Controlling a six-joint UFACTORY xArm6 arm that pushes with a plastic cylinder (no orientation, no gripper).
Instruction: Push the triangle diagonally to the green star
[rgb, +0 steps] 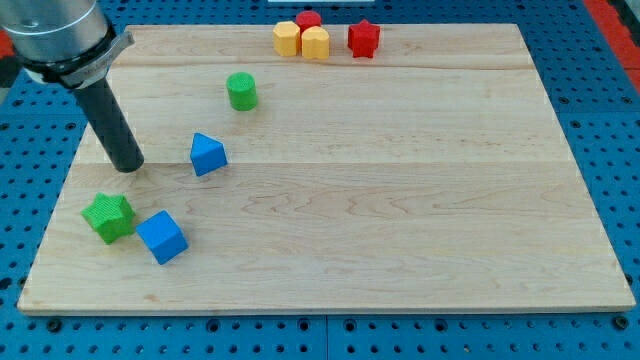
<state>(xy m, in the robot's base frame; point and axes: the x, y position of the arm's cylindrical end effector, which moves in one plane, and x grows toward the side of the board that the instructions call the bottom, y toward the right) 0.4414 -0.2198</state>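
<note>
The blue triangle (207, 154) lies on the wooden board (400, 220) at the view's left. The green star (108, 216) lies below and to the left of it, near the board's left edge. My tip (128, 167) rests on the board to the left of the blue triangle, apart from it, and above the green star. The dark rod rises from the tip toward the view's top left.
A blue cube (162, 237) sits just right of the green star. A green cylinder (241, 91) stands above the triangle. At the board's top edge are two yellow blocks (287, 39) (315, 43), a red block (308, 19) and a red star (363, 39).
</note>
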